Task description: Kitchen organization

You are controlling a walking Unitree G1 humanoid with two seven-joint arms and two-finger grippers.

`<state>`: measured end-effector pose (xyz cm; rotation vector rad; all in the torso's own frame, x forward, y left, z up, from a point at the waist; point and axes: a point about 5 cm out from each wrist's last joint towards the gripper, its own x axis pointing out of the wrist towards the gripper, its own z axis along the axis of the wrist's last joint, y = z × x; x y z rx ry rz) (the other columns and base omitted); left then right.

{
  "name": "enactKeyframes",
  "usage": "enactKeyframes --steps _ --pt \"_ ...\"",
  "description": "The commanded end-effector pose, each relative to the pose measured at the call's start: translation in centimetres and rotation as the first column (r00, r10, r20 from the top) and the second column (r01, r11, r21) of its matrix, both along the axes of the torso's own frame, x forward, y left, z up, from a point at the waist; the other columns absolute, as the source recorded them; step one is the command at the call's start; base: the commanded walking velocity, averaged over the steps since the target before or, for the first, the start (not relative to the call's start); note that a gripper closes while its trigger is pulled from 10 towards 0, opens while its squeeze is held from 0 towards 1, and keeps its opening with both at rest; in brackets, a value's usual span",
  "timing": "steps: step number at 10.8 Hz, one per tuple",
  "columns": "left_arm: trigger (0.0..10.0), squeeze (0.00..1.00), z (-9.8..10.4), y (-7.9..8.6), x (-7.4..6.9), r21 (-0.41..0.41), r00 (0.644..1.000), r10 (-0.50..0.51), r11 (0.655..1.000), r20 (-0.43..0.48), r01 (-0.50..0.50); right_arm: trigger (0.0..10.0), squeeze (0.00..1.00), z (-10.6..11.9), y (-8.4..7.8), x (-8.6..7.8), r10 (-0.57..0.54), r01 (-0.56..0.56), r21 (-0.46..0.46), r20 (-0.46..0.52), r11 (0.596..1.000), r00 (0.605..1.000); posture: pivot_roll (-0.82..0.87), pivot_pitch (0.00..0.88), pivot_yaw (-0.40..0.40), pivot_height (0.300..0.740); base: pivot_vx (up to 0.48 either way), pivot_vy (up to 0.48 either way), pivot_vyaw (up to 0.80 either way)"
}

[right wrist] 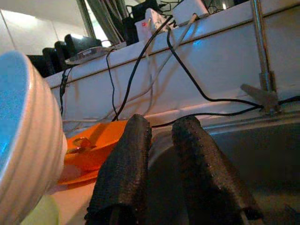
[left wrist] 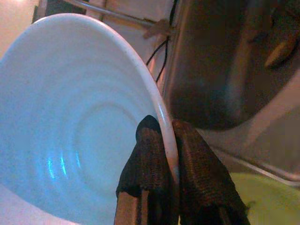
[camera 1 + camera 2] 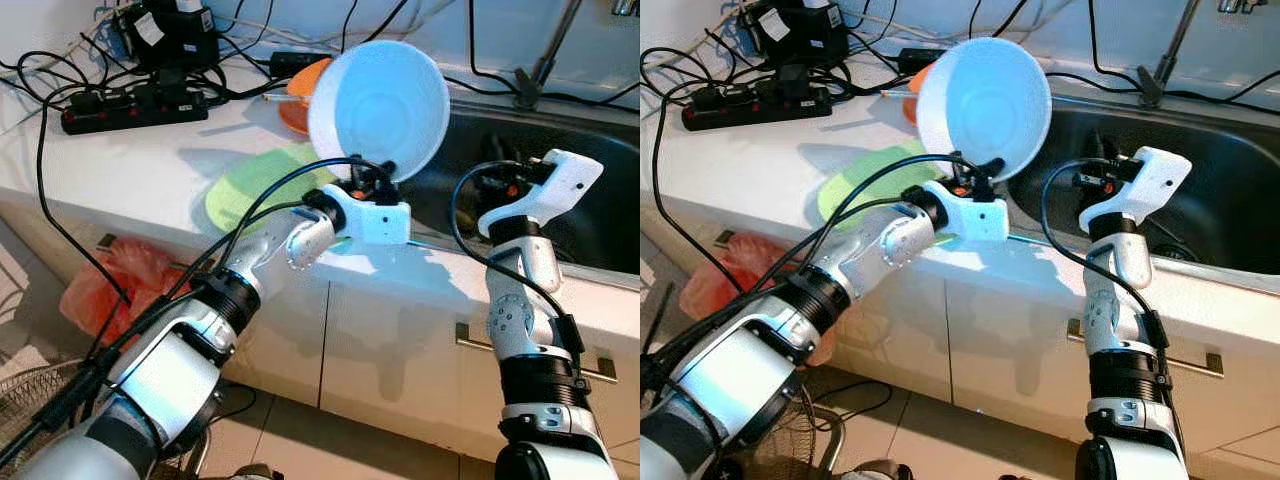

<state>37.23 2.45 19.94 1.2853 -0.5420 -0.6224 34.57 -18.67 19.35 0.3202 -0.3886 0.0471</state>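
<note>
While left tool (image 2: 165, 154) pinches rim | ribbed round white bowl (image 3: 380, 105)

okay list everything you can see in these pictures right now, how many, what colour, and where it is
bowl: one, white, held up by its rim over the counter edge beside the sink
plate: one, green, flat on the counter below the bowl
orange dish: one, orange, on the counter behind the bowl
sink: one, steel, dark basin set in the counter
faucet: one, metal, behind the sink
power strip: one, black, back of the counter among cables
plastic bag: one, red, hanging from the cabinet handle
left gripper: black fingers clamped on the bowl's rim
right gripper: black fingers slightly apart, empty, over the sink
</note>
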Motion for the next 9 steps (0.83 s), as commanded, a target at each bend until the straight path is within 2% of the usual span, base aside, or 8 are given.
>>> enactKeyframes --steps 1,3,5,7,9 --pt "10.0 0.0 0.7 0.2 0.0 0.006 0.999 -0.003 1.0 0.043 0.003 10.0 0.0 0.3 -0.1 -0.1 0.0 0.0 0.008 0.007 1.0 1.0 0.15 0.057 0.014 0.74 0.0 0.0 0.0" --pt "10.0 0.0 1.3 1.4 0.3 0.042 0.997 0.011 0.999 0.08 -0.015 10.0 0.0 0.3 -0.1 0.0 0.003 -0.003 0.018 0.004 1.0 1.0 0.16 0.052 0.013 0.74 0.0 0.0 0.0" --pt "10.0 0.0 3.7 2.0 0.5 0.053 0.983 0.013 0.998 0.185 -0.023 10.0 0.0 0.4 0.0 0.0 0.007 -0.007 0.029 0.007 1.0 1.0 0.16 0.047 0.013 0.74 0.0 0.0 0.0" --pt "10.0 0.0 4.8 1.1 0.1 0.052 0.977 -0.034 0.998 0.211 0.023 10.0 0.0 0.3 0.0 0.0 0.01 -0.01 0.032 0.004 0.999 1.0 0.16 0.041 0.015 0.74 0.0 0.0 0.0" --pt "10.0 0.0 5.0 0.2 -0.2 0.032 0.978 -0.063 0.998 0.2 0.057 10.0 0.0 0.2 0.0 -0.1 0.006 -0.006 0.033 0.002 0.999 1.0 0.15 0.036 0.018 0.74 0.0 0.0 0.0"
